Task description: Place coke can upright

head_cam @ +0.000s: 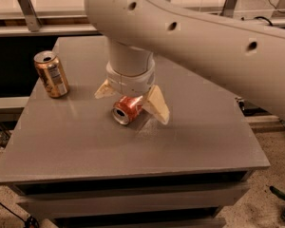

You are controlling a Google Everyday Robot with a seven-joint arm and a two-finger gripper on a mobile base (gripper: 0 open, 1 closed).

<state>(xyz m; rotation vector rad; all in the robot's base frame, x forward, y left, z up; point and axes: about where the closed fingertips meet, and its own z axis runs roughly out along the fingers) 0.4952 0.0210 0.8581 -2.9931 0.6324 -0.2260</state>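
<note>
The red coke can [126,109] lies on its side near the middle of the grey table [133,146], its silver top facing front left. My gripper [132,100] hangs straight down over it. Its two cream fingers [157,105] are spread wide, one on each side of the can, near the tabletop. The fingers are open and I cannot tell whether they touch the can. The back half of the can is hidden under the wrist.
A gold-brown can [51,73] stands upright at the table's back left. My large white arm [204,37] crosses the upper right of the view. A counter edge [47,28] runs behind the table. The floor lies past the table's front and right edges.
</note>
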